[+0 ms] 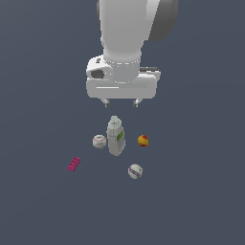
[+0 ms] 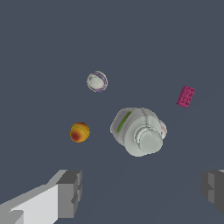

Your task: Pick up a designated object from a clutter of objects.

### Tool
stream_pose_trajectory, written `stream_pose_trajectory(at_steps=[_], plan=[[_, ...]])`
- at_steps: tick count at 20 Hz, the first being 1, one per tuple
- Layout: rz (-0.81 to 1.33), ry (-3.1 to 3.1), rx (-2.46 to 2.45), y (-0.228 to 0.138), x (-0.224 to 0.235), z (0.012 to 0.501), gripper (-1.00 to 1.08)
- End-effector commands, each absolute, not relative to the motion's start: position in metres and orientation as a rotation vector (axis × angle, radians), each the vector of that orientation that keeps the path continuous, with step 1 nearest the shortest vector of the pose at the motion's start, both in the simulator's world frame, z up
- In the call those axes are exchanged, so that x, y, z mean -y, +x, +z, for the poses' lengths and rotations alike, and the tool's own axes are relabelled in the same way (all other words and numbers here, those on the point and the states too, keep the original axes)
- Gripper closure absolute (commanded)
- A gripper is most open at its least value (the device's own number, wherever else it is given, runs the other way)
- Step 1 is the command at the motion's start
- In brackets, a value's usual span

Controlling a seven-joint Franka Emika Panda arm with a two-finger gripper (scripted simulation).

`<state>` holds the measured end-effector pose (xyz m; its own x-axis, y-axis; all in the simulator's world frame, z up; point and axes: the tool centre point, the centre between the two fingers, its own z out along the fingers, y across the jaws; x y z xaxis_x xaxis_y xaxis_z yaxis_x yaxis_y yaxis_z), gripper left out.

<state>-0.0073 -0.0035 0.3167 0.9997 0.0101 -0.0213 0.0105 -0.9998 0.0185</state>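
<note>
The magenta-pink studded brick [image 1: 73,163] lies flat on the grey floor at the exterior view's left, apart from the other objects; it also shows in the wrist view [image 2: 186,96]. My gripper [image 1: 121,102] hangs open and empty high above the clutter, roughly over the white bottle with green label [image 1: 115,136], well away from the brick. In the wrist view the two fingers [image 2: 70,192] stand wide apart with nothing between them, and the bottle [image 2: 139,131] is seen from above.
A whitish ball [image 1: 99,141] touches the bottle's side toward the exterior view's left. A red-yellow ball [image 1: 143,140] sits on the bottle's other side [image 2: 79,132]. A second whitish ball with purple marks [image 1: 135,171] lies nearer the front [image 2: 97,81].
</note>
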Motion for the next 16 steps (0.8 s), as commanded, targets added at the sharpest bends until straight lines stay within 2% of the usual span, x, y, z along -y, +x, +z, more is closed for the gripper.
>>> stream_pose_trajectory(at_steps=[1,9,16], plan=[[-0.033,3.123,-0.016,-0.007,0.004,0.317,-0.92],[-0.024,3.102,0.006,-0.010,0.033,0.318,-0.92],[-0.024,3.105,0.017,-0.006,0.036,0.314,-0.92]])
